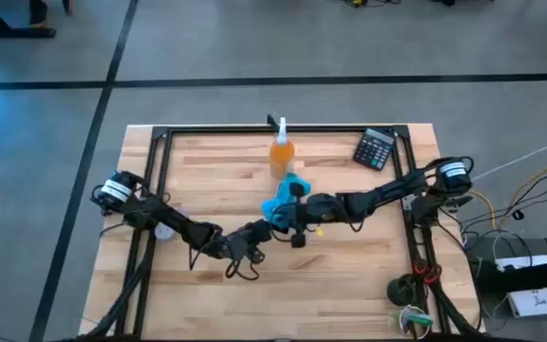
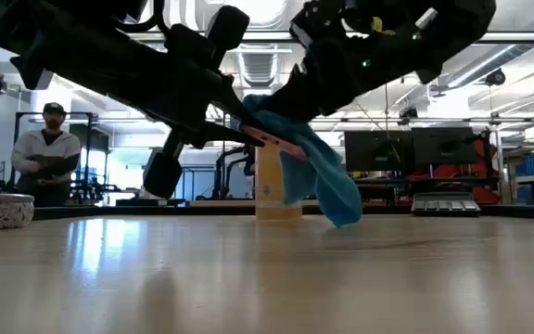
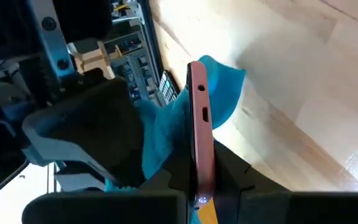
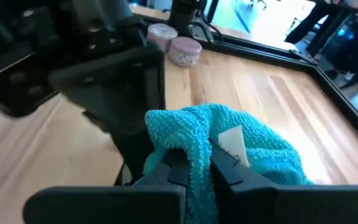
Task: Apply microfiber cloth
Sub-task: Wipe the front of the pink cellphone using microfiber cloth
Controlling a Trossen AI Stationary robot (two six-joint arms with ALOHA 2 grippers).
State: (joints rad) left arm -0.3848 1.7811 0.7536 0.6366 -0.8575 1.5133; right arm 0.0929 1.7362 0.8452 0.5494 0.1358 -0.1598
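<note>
The whole table is seen from straight above in the high view, from far off. In the low view it is looked across level at board height, toward the room behind. Each wrist view is taken close up, along that arm's own fingers. The microfiber cloth is shared by all four views: pinched between the right gripper's fingers, and just beyond the left gripper's fingertips.

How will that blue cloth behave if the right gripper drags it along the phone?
Probably floppy: the microfiber cloth droops below the right gripper, off the table. Its looped pile looks grippy, so it should stay pinched. Likely light, barely loading the phone in the left gripper.
</note>
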